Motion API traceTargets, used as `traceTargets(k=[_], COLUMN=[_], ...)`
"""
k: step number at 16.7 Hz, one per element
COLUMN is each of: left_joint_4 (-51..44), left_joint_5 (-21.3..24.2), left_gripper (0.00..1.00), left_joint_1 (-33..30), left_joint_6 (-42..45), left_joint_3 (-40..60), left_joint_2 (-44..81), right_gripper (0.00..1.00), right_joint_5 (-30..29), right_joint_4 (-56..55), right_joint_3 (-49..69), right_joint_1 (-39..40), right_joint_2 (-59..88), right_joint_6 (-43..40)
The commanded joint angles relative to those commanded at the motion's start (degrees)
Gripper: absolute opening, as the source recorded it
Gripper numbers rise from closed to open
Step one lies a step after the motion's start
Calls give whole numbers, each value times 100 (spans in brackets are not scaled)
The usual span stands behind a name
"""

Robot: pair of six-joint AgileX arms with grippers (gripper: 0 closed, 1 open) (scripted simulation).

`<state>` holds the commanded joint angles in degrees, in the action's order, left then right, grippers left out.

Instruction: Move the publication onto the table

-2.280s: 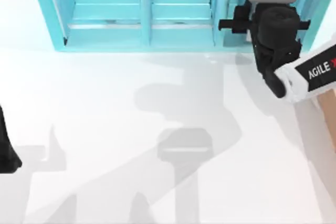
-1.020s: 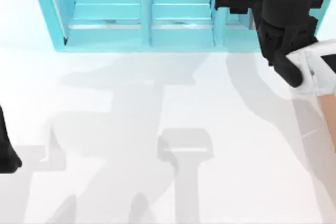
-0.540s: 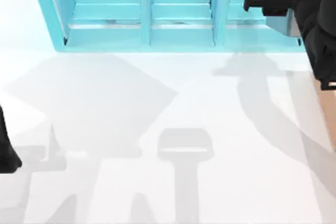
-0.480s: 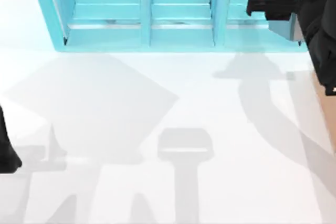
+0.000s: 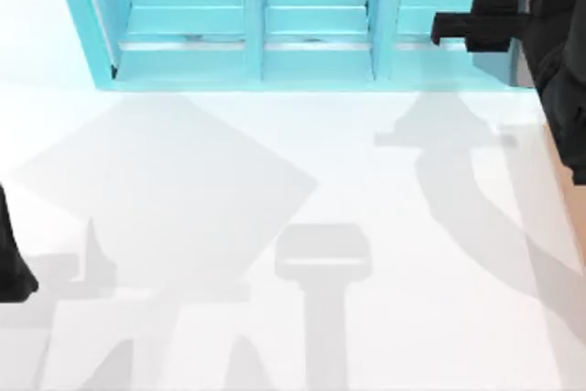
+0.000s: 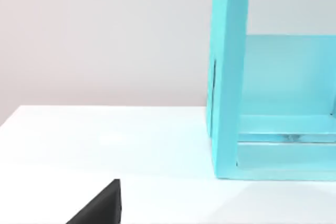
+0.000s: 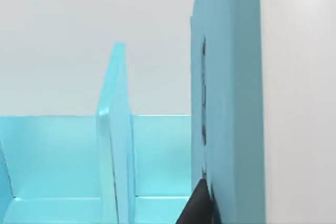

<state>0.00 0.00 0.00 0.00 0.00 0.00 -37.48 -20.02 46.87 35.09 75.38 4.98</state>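
1. Top view: the surface (image 5: pixel 183 336) is a broad, plain white, matte plane crossed by soft grey shadows. A light-blue shelf unit (image 5: pixel 256 61) of flat, smooth panels stands along its far edge, split by upright dividers into box-like compartments. The right gripper (image 5: pixel 476 23), black and blocky, hangs over the shelf unit's right-end compartment; whether it is clenched or released cannot be told. Just under it, at the front of that same compartment, sits a teal-blue block that looks to be the publication (image 5: pixel 499 63), mostly hidden, so contact with the gripper cannot be judged. A strip of tan wooden box (image 5: pixel 560 180) shows off the shelf unit's right end. The left arm (image 5: pixel 9 263) is parked well away from the shelf unit, out from its left end.

2. Left wrist view: the shelf unit's (image 6: pixel 228 77) thick left end panel rises square-edged from the white surface (image 6: pixel 105 140), with a plain pale-grey wall (image 6: pixel 105 35) behind. A black corner of the left gripper (image 6: pixel 100 208) pokes in; its state cannot be told.

3. Right wrist view: the teal-blue publication (image 7: pixel 226 103) stands close, a thin divider of the shelf unit beside it and the pale wall (image 7: pixel 79 24) beyond. A black tip of the right gripper (image 7: pixel 197 205) touches the publication's lower part.
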Motion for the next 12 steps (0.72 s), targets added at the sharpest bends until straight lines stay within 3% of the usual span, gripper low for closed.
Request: traceTargets(k=[5, 12], left_joint_4=[0, 0], left_joint_5=[0, 0], left_gripper=[100, 100], left_joint_1=[0, 0], left_joint_6=[0, 0], left_joint_3=[0, 0], left_joint_2=[0, 0], right_gripper=[0, 0], right_joint_5=[-673, -2029], right_joint_4=[-67, -64], right_joint_3=[-538, -1990], right_joint_1=[1019, 3030], right_joint_2=[142, 185], right_joint_6=[-1244, -4572])
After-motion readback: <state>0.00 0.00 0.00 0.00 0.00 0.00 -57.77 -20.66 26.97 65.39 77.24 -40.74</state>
